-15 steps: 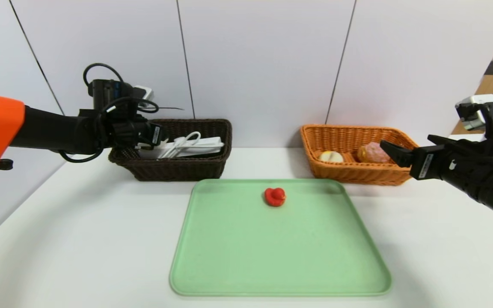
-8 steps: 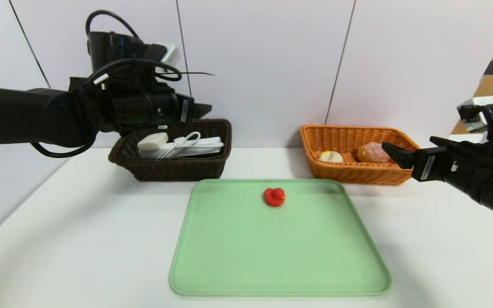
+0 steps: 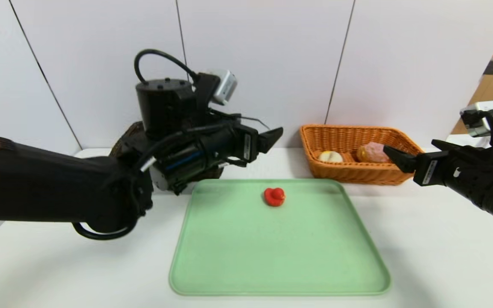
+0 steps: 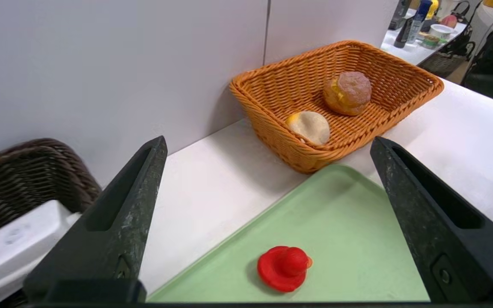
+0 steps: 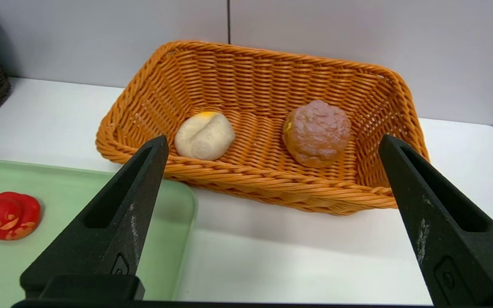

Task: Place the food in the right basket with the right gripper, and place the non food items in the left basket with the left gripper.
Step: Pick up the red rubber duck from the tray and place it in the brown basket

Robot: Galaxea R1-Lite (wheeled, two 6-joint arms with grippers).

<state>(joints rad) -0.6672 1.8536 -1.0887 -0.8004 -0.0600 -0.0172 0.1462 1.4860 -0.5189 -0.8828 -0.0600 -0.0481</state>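
left gripper (image 3: 272,137) spread wide, empty, above the table between dark basket (image 4: 24,179) and tray (image 3: 280,256) | red duck (image 3: 274,196) alone on tray's far part | right gripper (image 3: 394,156) spread wide, empty, beside orange basket (image 3: 349,173); two buns inside

Red duck (image 3: 274,196) on pale green tray (image 3: 272,256); orange woven basket (image 3: 349,173) holding cream bun (image 3: 331,156) and pinkish-brown puff (image 3: 370,152); dark brown wicker basket (image 4: 19,179); white table (image 3: 443,256).
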